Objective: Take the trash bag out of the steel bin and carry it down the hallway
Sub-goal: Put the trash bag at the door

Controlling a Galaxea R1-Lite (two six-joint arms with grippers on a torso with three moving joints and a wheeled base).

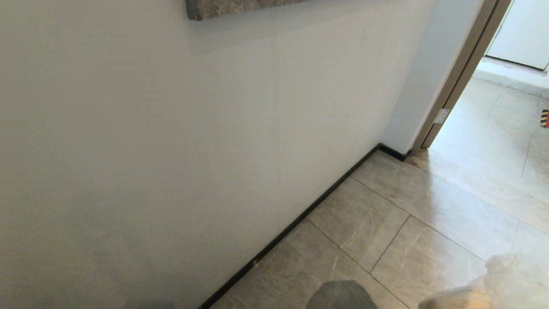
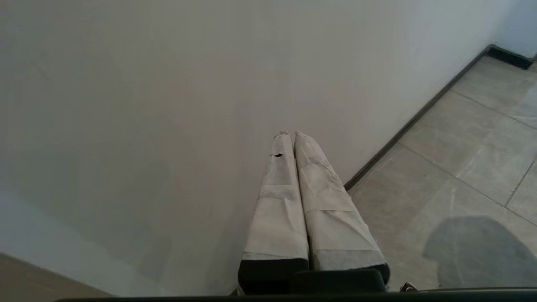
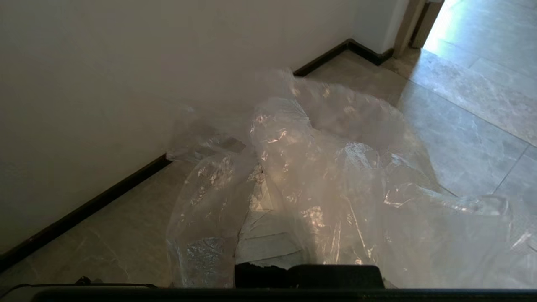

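Note:
The trash bag (image 3: 335,167), crinkled clear plastic, bunches up over my right gripper (image 3: 264,184) and hides most of it. One taped finger (image 3: 264,247) shows through the film, and the gripper is shut on the trash bag. In the head view only a pale blurred corner of the trash bag (image 1: 510,279) shows, at the bottom right above the hallway floor (image 1: 386,223) of glossy grey tiles. My left gripper (image 2: 290,135) is shut with nothing in it and points at the white wall. The steel bin is out of view.
A white wall (image 1: 171,150) with a black baseboard (image 1: 300,219) runs close along my left. A tan-framed doorway (image 1: 463,73) opens ahead on the right onto more tiles. A stone slab (image 1: 231,8) juts from the wall up high. A yellow-black striped object (image 1: 544,118) sits at the far right edge.

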